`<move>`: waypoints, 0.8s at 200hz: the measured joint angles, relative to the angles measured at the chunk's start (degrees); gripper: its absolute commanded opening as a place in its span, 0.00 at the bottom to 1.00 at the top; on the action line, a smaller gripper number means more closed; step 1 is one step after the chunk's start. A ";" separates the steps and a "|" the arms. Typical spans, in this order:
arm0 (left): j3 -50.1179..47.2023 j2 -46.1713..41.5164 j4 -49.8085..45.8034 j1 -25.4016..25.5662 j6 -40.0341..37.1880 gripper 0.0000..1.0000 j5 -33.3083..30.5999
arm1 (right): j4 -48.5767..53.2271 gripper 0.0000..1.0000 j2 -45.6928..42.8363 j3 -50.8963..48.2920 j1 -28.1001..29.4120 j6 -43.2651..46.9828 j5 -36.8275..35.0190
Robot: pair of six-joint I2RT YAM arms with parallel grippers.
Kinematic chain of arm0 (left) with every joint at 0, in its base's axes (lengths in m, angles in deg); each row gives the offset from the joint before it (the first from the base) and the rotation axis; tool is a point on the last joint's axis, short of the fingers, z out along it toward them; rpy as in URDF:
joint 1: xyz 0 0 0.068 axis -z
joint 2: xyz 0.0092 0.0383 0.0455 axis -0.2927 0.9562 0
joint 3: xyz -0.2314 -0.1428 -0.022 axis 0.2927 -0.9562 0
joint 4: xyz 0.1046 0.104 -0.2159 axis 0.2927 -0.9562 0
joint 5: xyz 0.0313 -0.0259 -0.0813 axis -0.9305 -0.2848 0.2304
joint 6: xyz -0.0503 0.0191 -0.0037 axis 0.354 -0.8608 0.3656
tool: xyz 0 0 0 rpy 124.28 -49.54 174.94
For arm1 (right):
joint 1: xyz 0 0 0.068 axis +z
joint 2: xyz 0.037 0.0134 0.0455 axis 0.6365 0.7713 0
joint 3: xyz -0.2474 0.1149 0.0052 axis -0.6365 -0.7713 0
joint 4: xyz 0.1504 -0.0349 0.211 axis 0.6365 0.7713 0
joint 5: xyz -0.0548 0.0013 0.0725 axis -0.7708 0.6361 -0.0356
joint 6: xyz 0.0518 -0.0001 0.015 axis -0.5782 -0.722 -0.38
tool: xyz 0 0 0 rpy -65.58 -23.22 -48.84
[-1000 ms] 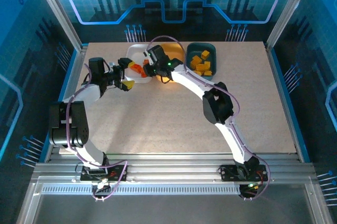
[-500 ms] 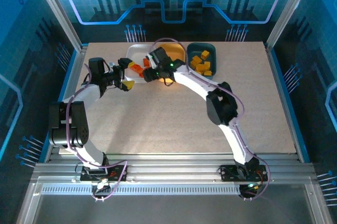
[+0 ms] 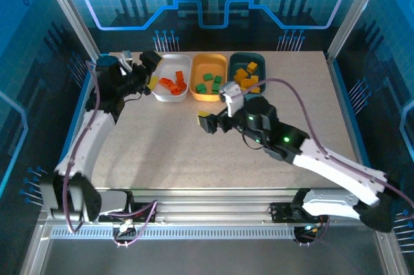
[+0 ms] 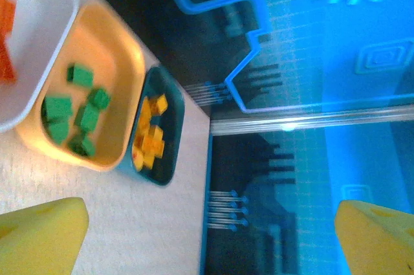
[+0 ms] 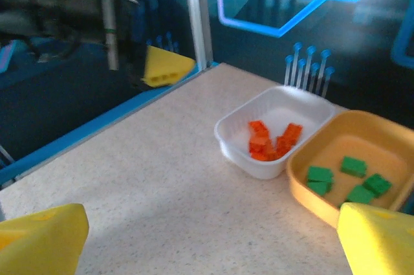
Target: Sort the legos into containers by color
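Right arm, change: a second ago it reached in over the trays. Now the right gripper (image 3: pixel 218 108) hangs over the bare table (image 3: pixel 194 158) in front of them, spread wide with nothing in it.
Left arm, change: the left gripper (image 3: pixel 151 72) has gone from over the white tray's left edge to that tray's left side, near the far left corner. It is wide apart and empty.
Trays, change: the orange-yellow tray (image 3: pixel 210 59), earlier under the right arm, is now uncovered.
Left wrist view: takes in all three trays in a row, with the teal tray (image 4: pixel 173 103) last.
Right wrist view: leaves out the teal tray. It shows the left gripper (image 5: pixel 171 22) at upper left.
White tray: holds the orange-red bricks (image 3: pixel 173 85), heaped together (image 5: pixel 272 140).
Orange-yellow tray: holds the green bricks (image 3: pixel 209 82), loosely scattered (image 4: pixel 74 116).
Teal tray (image 3: pixel 242 56): holds the yellow bricks (image 3: pixel 247 77), clustered (image 4: pixel 150 139).
Row: white, orange-yellow and teal stand side by side along the far edge.
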 measured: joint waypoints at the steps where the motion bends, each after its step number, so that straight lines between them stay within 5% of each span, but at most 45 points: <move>1: 0.02 -0.28 -0.02 0.28 -0.24 0.99 -0.44 | -0.11 1.00 -0.22 -0.15 -0.04 0.04 -0.09; 35: -8.50 -13.84 3.30 13.33 -15.37 0.99 -19.50 | 0.17 1.00 -1.20 -1.27 -2.21 3.30 -6.43; 59: -18.43 -15.06 6.99 14.47 -25.07 0.99 -33.99 | 0.39 1.00 2.29 -4.07 -9.99 6.45 -10.75; 77: -29.33 -12.57 15.23 14.29 -35.23 0.99 -41.81 | -6.19 1.00 0.66 -15.80 -18.64 10.84 -11.82; 99: -41.31 -9.11 26.91 14.32 -47.84 0.99 -46.25 | -12.39 1.00 -1.90 -29.99 -28.22 14.91 -11.15; 122: -44.76 -0.28 37.83 13.86 -56.98 0.99 -47.87 | -16.39 1.00 -0.52 -33.94 -37.62 15.02 -7.39; 160: -42.84 6.80 46.18 11.87 -63.32 0.99 -46.99 | -31.78 1.00 9.40 -35.91 -41.38 14.93 -2.49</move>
